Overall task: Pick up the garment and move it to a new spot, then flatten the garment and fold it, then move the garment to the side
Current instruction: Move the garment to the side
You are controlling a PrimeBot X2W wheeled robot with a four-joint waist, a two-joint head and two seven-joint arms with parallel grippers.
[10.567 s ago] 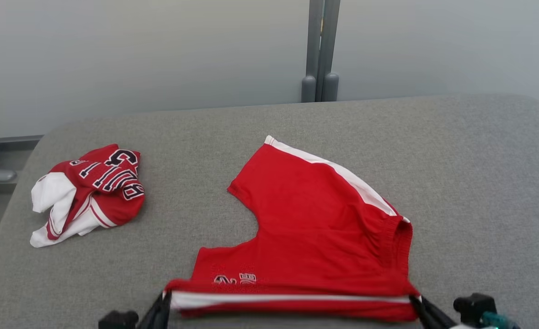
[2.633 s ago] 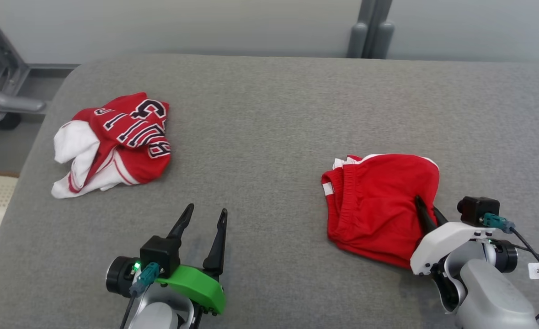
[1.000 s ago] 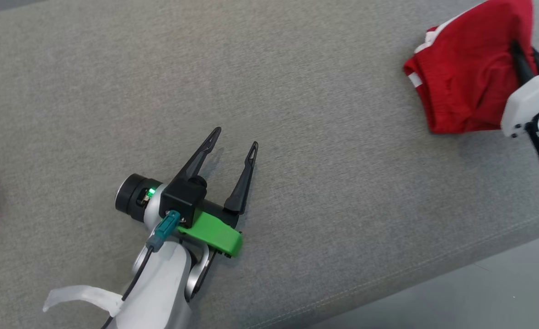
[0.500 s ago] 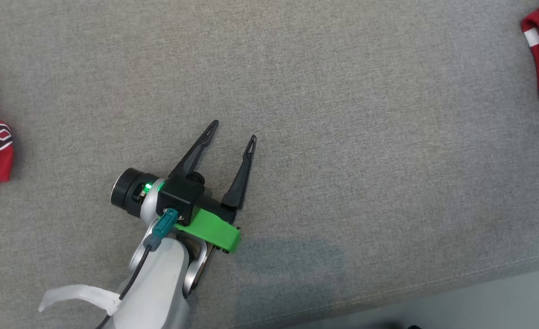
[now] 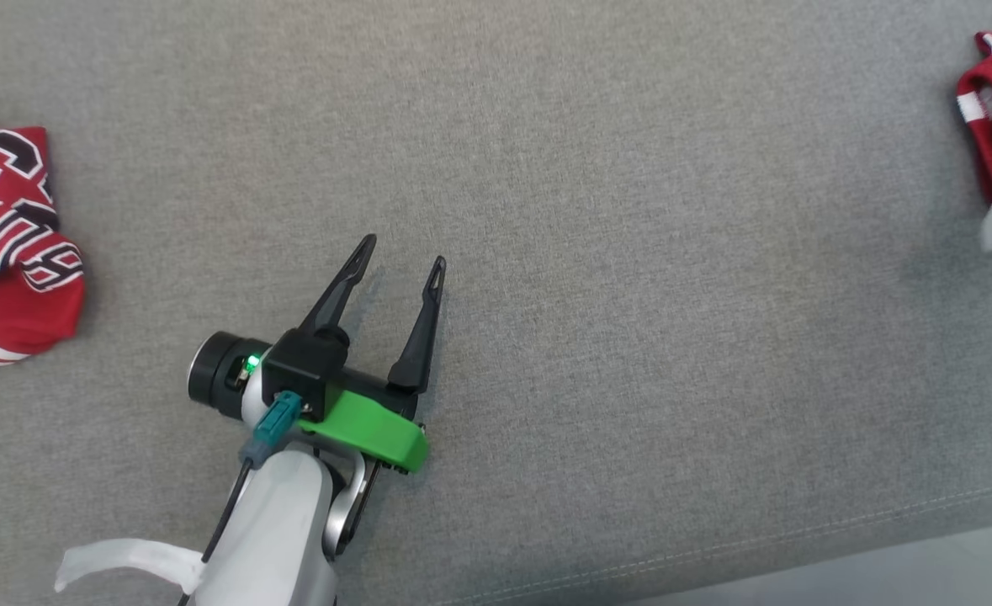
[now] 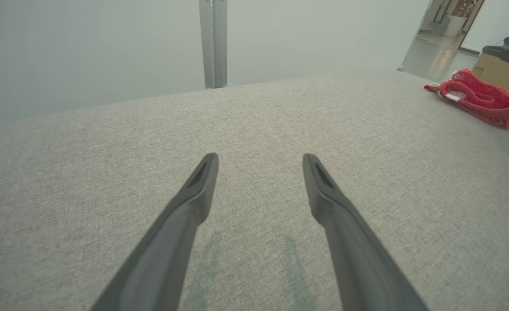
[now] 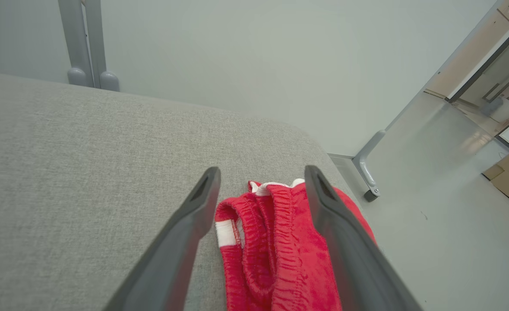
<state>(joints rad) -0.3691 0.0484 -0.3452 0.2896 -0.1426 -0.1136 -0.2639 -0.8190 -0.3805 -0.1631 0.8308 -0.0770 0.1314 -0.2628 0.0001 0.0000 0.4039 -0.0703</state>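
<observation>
Head view: folded red shorts (image 5: 985, 160) sit at the far right edge of the cushion (image 5: 630, 252), left gripper (image 5: 403, 252) spread wide over a bare patch. Left wrist view, same deal. Right wrist view: right gripper (image 7: 263, 169) has its fingers apart over the shorts, nothing pinched. Light, floppy cloth; I'd grab the thick waistband (image 7: 282, 216).

Grey fabric surface (image 5: 630, 252); pale wall (image 7: 237, 52); grey post (image 6: 213, 43); glossy floor (image 7: 431, 216).

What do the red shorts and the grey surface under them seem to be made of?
Red shorts: soft matte knit, perhaps cotton or polyester; the gathered waistband shows fine loops. Grey surface: matte woven upholstery cloth with a flecked weave, probably padded, given its rounded edge.
</observation>
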